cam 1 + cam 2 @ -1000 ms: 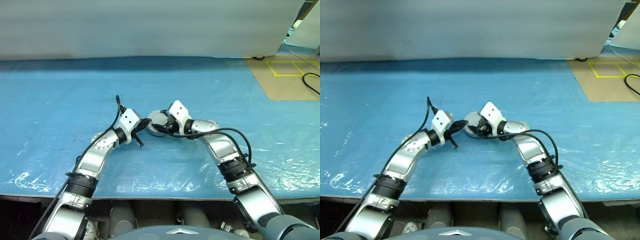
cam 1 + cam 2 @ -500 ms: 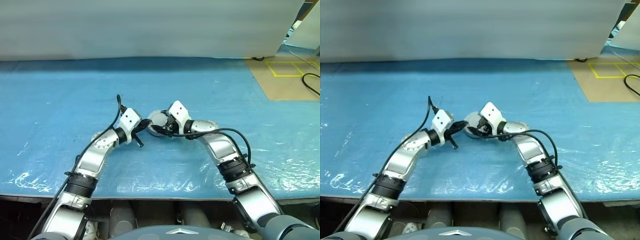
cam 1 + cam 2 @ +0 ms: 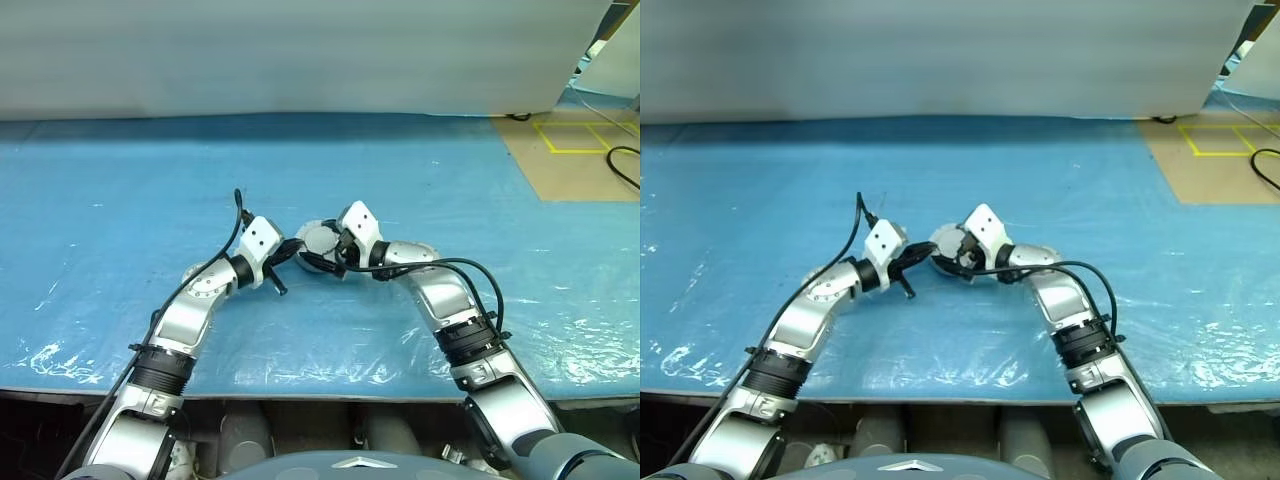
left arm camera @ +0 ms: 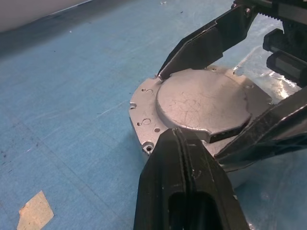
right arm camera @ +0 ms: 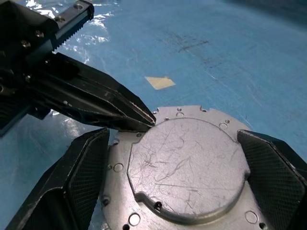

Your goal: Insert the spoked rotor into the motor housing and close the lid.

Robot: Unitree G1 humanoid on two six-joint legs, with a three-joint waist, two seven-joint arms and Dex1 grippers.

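- Left eye view shows a blue plastic-covered table (image 3: 120, 190) with both arms meeting near its middle, so the work sits within easy reach of both
- At that meeting point lies the motor housing (image 4: 139, 120), flat on the sheet, with the lid (image 5: 189, 167) down on it, plain scratched grey face up; it looks closed or all but closed
- With the lid down nothing inside can be seen; the spoked rotor, judging by the covered housing, is probably already within, though I cannot tell
- Right gripper (image 5: 187, 182) is spread wide, 1 finger on each side of the lid's raised round face, gripping nothing; my reading is that it brackets the part to keep it from sliding
- Left gripper (image 4: 184, 143) is clenched with its 2 fingers together and nothing between them, the joined tip resting at the lid's near-left edge, likely used as a blunt pusher to seat the lid
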